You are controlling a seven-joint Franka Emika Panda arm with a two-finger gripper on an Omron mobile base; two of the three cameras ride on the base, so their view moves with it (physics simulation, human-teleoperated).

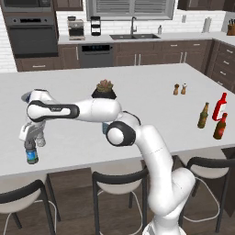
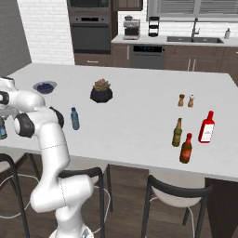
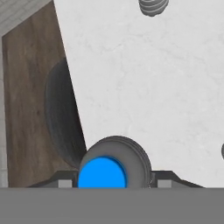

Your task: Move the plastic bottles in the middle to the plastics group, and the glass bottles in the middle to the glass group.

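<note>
My gripper (image 1: 31,146) hangs at the far left of the counter, close to its front edge, shut on the see-through plastic bottle (image 1: 31,156) with a blue label. The hand view looks straight down on its blue cap (image 3: 103,174), with a finger pad (image 3: 65,183) against each side. I cannot tell whether it rests on the counter. A ribbed clear bottle (image 3: 153,6), seemingly the plastics group, stands further in. The pale blue plastic bottle (image 2: 74,118) stands mid-counter. At the right the small brown glass bottle (image 1: 220,127) stands beside the glass group: tall red bottle (image 1: 221,106) and gold-necked bottle (image 1: 203,115).
A potted succulent (image 1: 104,88) sits mid-counter, and salt and pepper shakers (image 1: 180,89) stand further right. A bowl of dark blue fruit (image 2: 45,86) lies at the far left. Dark stools (image 1: 119,183) line the front edge, one (image 3: 61,122) right below the gripper.
</note>
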